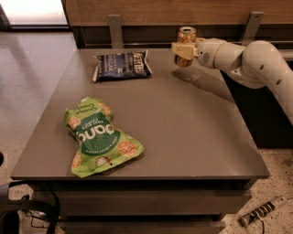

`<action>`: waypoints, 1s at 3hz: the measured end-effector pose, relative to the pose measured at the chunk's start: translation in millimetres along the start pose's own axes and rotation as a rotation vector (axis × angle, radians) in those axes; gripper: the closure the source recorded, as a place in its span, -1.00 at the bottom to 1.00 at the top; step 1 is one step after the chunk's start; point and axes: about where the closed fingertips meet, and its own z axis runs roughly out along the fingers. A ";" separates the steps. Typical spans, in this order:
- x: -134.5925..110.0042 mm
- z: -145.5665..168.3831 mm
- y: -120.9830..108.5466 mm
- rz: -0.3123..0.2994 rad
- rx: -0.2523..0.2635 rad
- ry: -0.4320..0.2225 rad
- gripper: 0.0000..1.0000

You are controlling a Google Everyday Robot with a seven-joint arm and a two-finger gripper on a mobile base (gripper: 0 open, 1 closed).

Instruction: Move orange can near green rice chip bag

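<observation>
The place looks like a robot test area inside an office or lab building, not a home. A plain grey table (192,132) stands on a polished floor (32,68) that turns to speckled stone (279,169) at the right. Behind it runs a wood-panelled wall (151,11) with metal brackets (115,29). A power strip (262,211) and loose cables (32,210) lie on the floor. Only snacks are laid out: a green bag (98,135), a blue bag (122,65) and a can (186,34). A white robot arm (247,59) reaches in, and its gripper (184,51) clasps the can at the table's far right.
</observation>
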 end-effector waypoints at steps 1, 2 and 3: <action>-32.5 -35.3 23.1 -0.005 -0.026 -0.005 1.00; -50.4 -55.9 57.8 -0.005 -0.077 0.019 1.00; -56.9 -77.9 96.3 0.007 -0.101 0.018 1.00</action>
